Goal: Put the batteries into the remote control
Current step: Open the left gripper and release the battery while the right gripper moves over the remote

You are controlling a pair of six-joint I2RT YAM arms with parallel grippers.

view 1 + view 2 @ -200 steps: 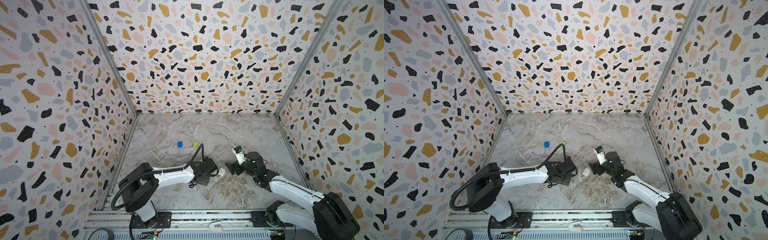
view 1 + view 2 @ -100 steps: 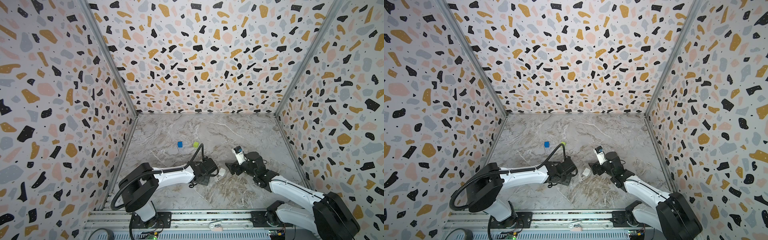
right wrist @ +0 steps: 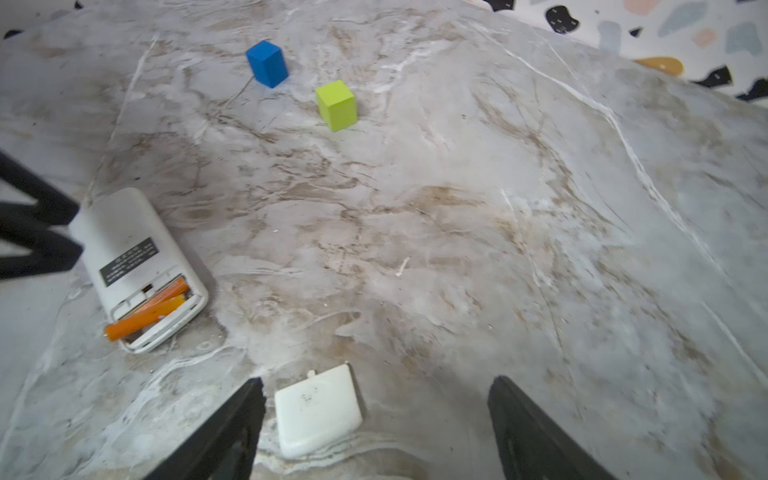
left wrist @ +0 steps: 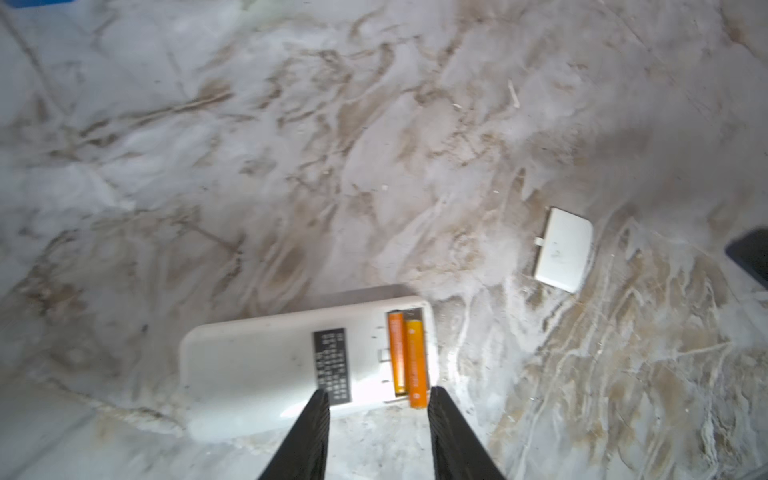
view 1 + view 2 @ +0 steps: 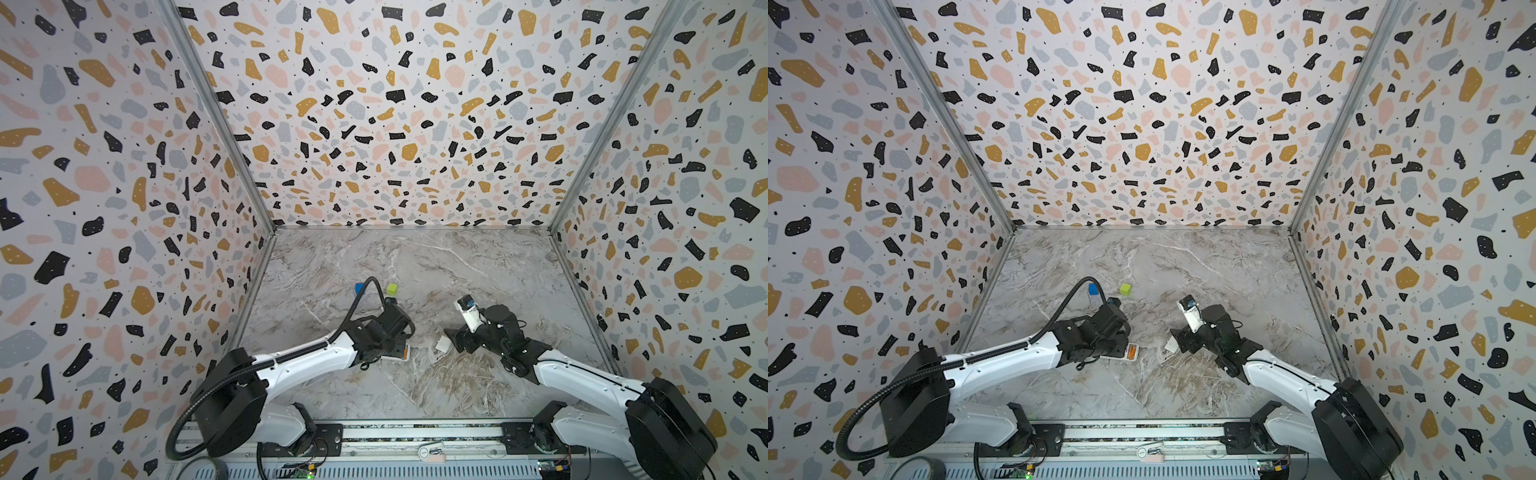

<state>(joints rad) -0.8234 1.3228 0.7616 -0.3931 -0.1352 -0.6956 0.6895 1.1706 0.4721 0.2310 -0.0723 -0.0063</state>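
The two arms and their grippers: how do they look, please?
Both arms have white links, left arm and right arm, with black joints and black bases. A black ribbed hose loops beside the left one. The left gripper and the right gripper each have two flat, black, tapering fingers.

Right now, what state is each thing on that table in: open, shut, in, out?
Remote: face down, back uncovered.
First battery: seated in the remote.
Second battery: in the remote but askew, one end poking past its edge.
Battery cover: off, lying flat, apart from the remote.
Blue cube: standing free, untouched.
Green cube: standing free, untouched.
Left end effector: open, empty, by the remote.
Right end effector: open, empty, by the cover.
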